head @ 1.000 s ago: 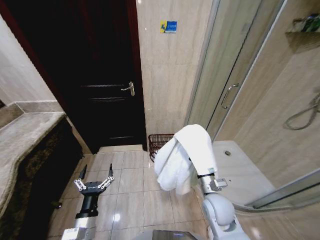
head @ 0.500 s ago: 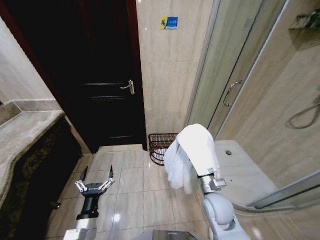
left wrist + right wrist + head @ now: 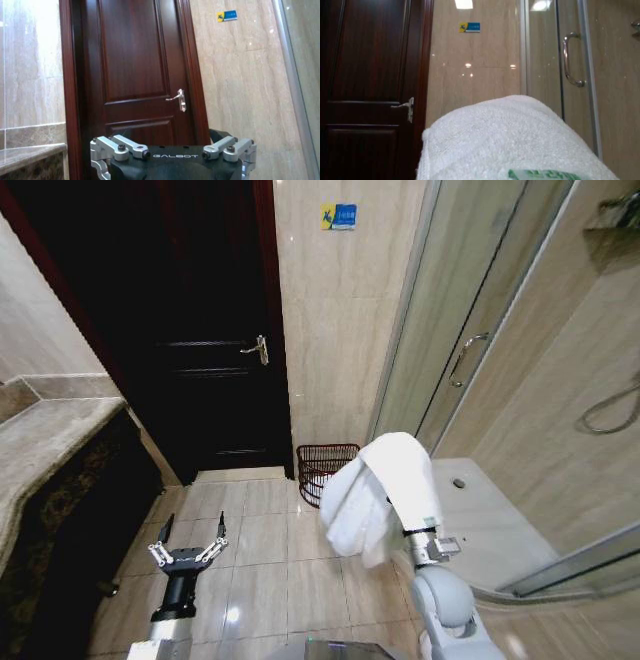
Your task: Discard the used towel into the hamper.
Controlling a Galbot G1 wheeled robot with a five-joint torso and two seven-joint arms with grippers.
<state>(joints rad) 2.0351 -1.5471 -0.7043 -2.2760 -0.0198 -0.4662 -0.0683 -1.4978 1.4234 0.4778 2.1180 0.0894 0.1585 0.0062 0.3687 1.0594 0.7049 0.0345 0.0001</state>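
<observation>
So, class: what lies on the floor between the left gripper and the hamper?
Bare floor tiles. In the head view nothing stands between the left gripper, fingers open, and the hamper by the wall.

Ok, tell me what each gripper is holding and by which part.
The white towel is draped over the right arm's end, hiding its gripper, so the hold point cannot be told. The left gripper is open, holding nothing.

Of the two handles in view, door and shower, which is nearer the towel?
The shower door handle, a long vertical bar, on the towel's side; the wooden door's lever sits farther left.
</observation>
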